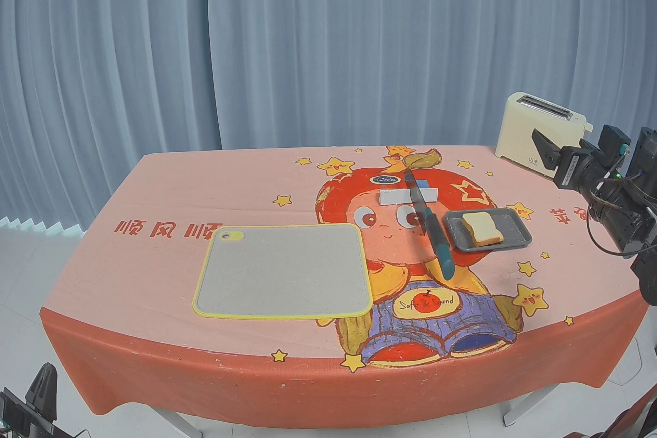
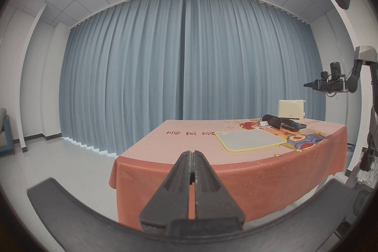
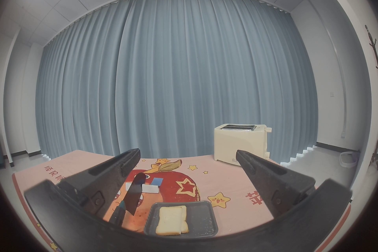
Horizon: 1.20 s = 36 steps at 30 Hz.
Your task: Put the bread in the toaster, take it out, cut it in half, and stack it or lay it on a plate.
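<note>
L claw (image 2: 193, 186) clenched, empty, low off table's (image 1: 137, 295) near-left corner; R claw (image 3: 187, 156) released wide, empty, over right edge, facing tray and toaster. Board (image 1: 284, 272) near-centre, then knife (image 1: 431, 227) just left of grey tray (image 1: 520, 234) w/ bread (image 1: 482, 228) lying flat in it. Toaster (image 1: 540, 131) at far-right corner, slots up.

1. Tablecloth (image 1: 171, 200): printed cloth, matt
2. Toaster (image 1: 537, 135): smooth cream plastic with a faint sheen
3. Cutting board (image 1: 284, 272): matt grey surface (plastic, by the look of it), yellow rim
4. Plate (image 1: 520, 233): dark, smooth, slightly glossy
5. Bread (image 1: 482, 228): pale, porous, dry crumb
6. Curtain (image 1: 308, 29): matt pleated cloth
</note>
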Tool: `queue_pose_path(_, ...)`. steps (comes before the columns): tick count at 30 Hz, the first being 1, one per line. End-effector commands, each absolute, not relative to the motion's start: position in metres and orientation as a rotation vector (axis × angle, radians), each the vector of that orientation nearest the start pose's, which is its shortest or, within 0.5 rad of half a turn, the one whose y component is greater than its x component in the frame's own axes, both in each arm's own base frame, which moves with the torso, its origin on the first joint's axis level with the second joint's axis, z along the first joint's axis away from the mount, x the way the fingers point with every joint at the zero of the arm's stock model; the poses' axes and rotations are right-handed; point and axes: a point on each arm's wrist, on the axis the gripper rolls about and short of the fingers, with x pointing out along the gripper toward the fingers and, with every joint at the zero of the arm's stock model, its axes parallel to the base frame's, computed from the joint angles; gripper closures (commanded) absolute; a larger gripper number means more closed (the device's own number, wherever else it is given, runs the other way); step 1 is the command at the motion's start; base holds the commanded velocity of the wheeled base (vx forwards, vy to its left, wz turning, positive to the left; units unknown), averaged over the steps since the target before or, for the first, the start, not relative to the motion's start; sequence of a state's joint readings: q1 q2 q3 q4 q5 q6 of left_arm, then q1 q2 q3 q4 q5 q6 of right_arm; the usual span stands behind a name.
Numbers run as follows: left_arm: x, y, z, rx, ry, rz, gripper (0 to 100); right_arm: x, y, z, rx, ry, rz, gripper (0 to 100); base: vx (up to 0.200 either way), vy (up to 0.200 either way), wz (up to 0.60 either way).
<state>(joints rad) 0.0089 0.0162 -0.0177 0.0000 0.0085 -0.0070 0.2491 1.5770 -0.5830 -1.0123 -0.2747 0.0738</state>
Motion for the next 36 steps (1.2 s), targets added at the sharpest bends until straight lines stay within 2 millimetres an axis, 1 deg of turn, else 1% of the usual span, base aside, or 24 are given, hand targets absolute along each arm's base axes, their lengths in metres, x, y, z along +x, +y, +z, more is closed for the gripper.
queue_pose_path(1,-0.023,0.0,0.075,-0.008,0.0,0.02,100,0.257,0.058,0.192,0.074,-0.002,-0.028,0,0.0,0.0,0.0)
queue_pose_path(3,-0.023,0.0,0.075,-0.008,0.0,0.018,100,0.257,0.058,0.191,0.074,0.002,-0.028,0,0.0,0.0,0.0)
queue_pose_path(12,-0.023,0.0,0.075,-0.008,0.0,0.018,100,0.245,0.055,0.191,0.074,-0.001,-0.029,0,0.0,0.0,0.0)
queue_pose_path(19,-0.023,0.0,0.076,-0.008,-0.002,0.018,100,0.23,0.051,0.195,0.076,-0.017,-0.03,0,0.0,0.0,0.0)
queue_pose_path(23,-0.023,0.0,0.075,-0.008,0.0,0.018,100,0.221,0.049,0.193,0.055,-0.013,-0.029,0,0.0,0.0,0.0)
queue_pose_path(27,-0.023,0.0,0.075,-0.006,0.0,0.018,100,0.212,0.047,0.197,0.04,-0.03,-0.027,0,0.0,0.0,0.0)
queue_pose_path(30,-0.023,0.0,0.075,-0.008,0.0,0.018,100,0.212,0.047,0.196,0.041,-0.029,-0.026,0,0.0,0.0,0.0)
queue_pose_path(33,-0.023,0.0,0.075,-0.008,0.0,0.018,100,0.21,0.048,0.192,0.032,-0.011,-0.02,0,0.0,0.0,0.0)
queue_pose_path(36,-0.023,0.0,0.075,-0.008,0.0,0.018,100,0.211,0.048,0.193,0.032,-0.017,-0.021,0,0.0,0.0,0.0)
